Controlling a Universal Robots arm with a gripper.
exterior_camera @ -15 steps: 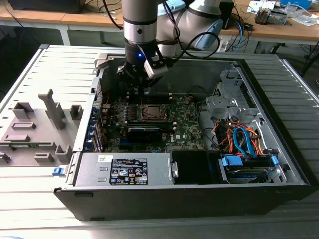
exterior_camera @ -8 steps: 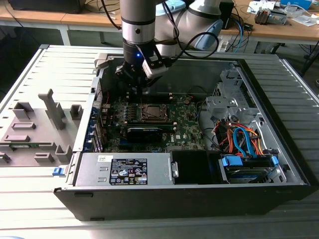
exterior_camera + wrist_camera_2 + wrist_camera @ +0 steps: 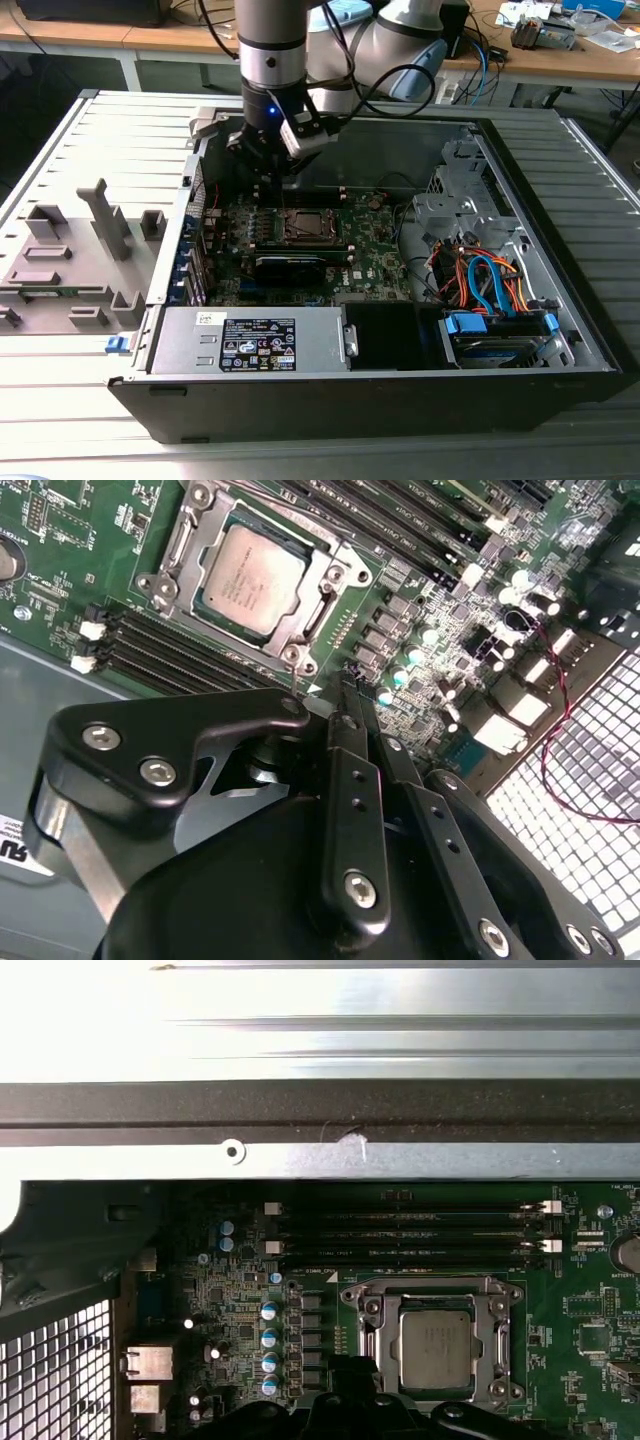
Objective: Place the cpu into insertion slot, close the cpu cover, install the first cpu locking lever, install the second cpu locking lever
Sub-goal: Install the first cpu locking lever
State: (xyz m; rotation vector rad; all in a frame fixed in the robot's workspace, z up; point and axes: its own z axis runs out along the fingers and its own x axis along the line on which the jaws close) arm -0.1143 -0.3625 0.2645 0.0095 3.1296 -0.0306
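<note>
Cpu [image 3: 245, 578] already sits in the insertion slot [image 3: 310, 590] with the cpu cover [image 3: 437, 1293] down around it. Your gripper [image 3: 345, 685] hovers beside the slot, fingers nearly together, holding nothing. Approach the lever squarely.

Second wrist view. The cpu [image 3: 248, 577] — silver-grey top, square — lies seated in the insertion slot [image 3: 300, 658], with the cpu cover [image 3: 335, 580] closed around it as a silver frame. The green motherboard [image 3: 90, 570] carries long black memory slots [image 3: 160, 650] just beside the socket. The black gripper [image 3: 345, 695] hangs near the socket's corner — its fingers [image 3: 352, 810] drawn together, holding nothing.
</note>
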